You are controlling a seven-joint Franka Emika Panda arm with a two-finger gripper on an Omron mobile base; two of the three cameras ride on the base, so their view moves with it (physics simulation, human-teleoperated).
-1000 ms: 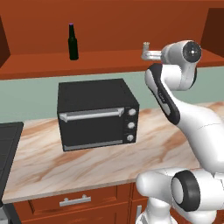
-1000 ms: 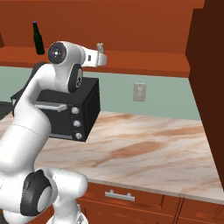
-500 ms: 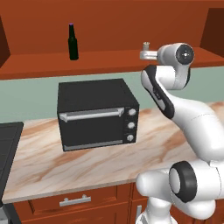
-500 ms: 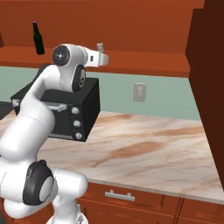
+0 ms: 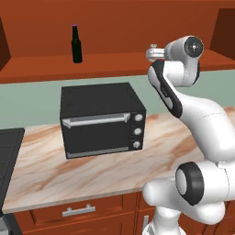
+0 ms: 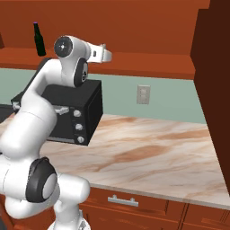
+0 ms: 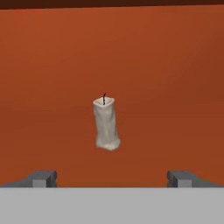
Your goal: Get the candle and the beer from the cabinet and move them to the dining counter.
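Note:
In the hand view the candle [image 7: 106,124], a pale stubby cylinder with a dark wick, stands upright on the floor of the open red-brown cabinet [image 7: 175,65]. It sits straight ahead, centred between my fingertips [image 7: 43,178] and some way beyond them. My gripper [image 7: 112,179] is open, with nothing between its fingers. In the left base view my gripper [image 5: 151,53] is at the front of the cabinet shelf [image 5: 114,62], right of the middle. The beer [image 5: 76,44], a dark bottle with a purple cap, stands on the same shelf far to the left; the beer [image 6: 39,39] is upright in the right base view too.
A black toaster oven [image 5: 102,119] stands on the marbled counter [image 5: 41,170] under the shelf, below my arm. A dark stove edge [image 5: 7,156] lies at the far left. An outlet [image 6: 143,95] is on the green wall. A tall wooden unit [image 6: 218,81] bounds the right side.
My hand and wrist have risen slightly at the shelf front. The beer and the oven have not moved.

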